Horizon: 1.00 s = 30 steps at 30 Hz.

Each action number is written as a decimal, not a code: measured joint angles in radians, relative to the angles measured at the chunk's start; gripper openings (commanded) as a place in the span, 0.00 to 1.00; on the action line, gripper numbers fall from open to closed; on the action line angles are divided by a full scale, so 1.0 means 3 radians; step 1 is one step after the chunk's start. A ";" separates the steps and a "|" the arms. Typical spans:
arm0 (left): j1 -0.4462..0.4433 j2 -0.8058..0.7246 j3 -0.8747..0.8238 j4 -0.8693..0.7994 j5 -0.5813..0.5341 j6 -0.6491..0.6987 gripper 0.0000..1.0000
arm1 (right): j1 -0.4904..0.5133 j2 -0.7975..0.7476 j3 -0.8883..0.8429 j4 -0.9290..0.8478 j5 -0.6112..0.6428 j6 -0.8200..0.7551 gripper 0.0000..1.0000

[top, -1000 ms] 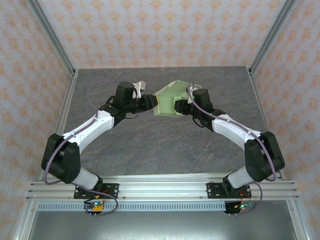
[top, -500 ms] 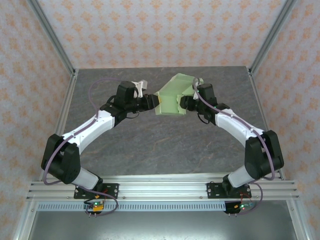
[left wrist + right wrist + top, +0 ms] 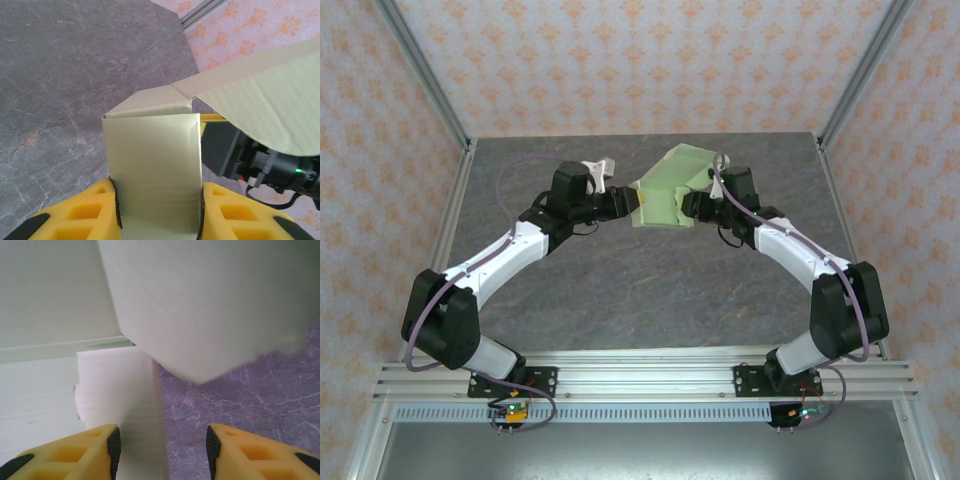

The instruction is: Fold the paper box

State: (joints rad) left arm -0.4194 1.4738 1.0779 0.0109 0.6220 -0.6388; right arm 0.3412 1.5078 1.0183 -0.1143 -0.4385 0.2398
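Left gripper (image 3: 159, 205) first: a narrow panel of the paper box (image 3: 155, 160) fills the gap from one yellow pad to the other, touching both, so it's gripped. A broader flap slants up and away past it.

Over to the right gripper (image 3: 162, 445): the jaws are partway apart. A pale flap sits between them, lying against one finger (image 3: 95, 447), while the other pad stands clear with bare table (image 3: 240, 390) showing in the gap.

From above, the half-folded box sits between the two grippers, toward the table's far edge. I cannot tell whether its underside touches the table.

Close to the right wrist camera the card blurs, and how the flaps join there is hard to make out.

Beyond the box in the left wrist view are the right arm's dark wrist (image 3: 270, 165) and the patterned wall (image 3: 240, 30).
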 measured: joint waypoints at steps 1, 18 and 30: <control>0.0000 -0.0014 -0.0010 0.0006 0.0000 -0.0001 0.29 | 0.0000 0.0020 0.0000 0.0003 -0.0004 0.0001 0.45; 0.0000 -0.0042 -0.0088 0.0145 0.0005 -0.0061 0.24 | -0.0001 0.0094 -0.0042 0.0338 -0.0268 0.0076 0.43; 0.0000 -0.0042 -0.0090 0.0278 0.0080 -0.0060 0.24 | -0.0003 0.0163 -0.0098 0.0436 -0.0310 0.0099 0.36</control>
State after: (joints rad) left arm -0.4194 1.4612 1.0508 0.0944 0.6460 -0.6567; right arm 0.3405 1.5566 0.9890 0.0166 -0.5316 0.2695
